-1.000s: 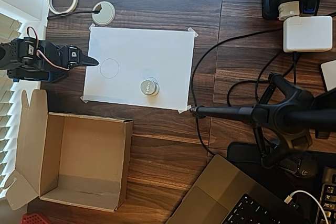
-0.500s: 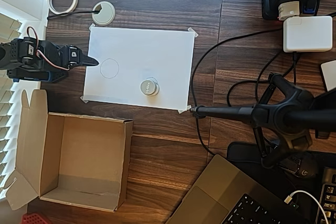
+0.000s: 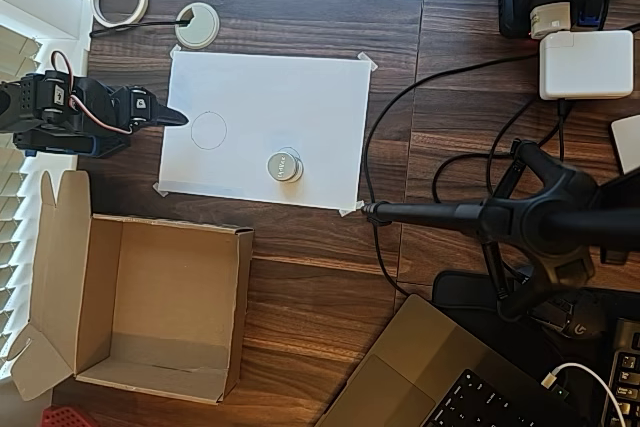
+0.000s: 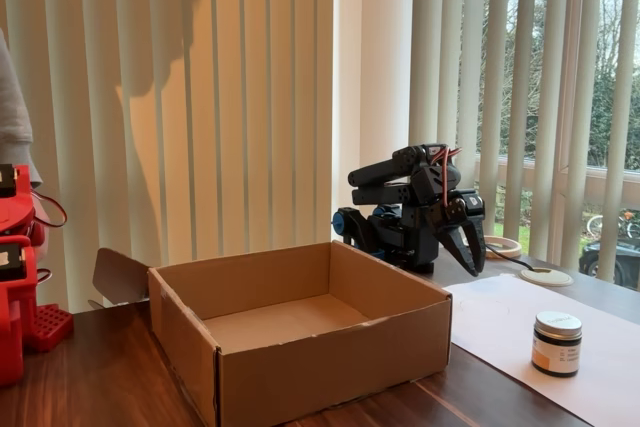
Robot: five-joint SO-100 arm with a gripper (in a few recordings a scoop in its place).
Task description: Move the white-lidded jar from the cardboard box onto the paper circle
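Looking at step: jar (image 3: 284,166) already out of cardboard box (image 3: 150,297), sitting upright on white sheet (image 3: 300,97), lower right of small paper circle (image 3: 209,130), apart from it, not inside. Box empty in both views. Gripper (image 3: 175,117) parked at sheet's left edge, tip near circle, well clear of jar, holding nothing; fingers look closed together, pointing down in fixed view. Judgement: placement missed circle w/ arm folded back. Next move, if you fix it: reach over jar, open, grip sides, shift onto circle.
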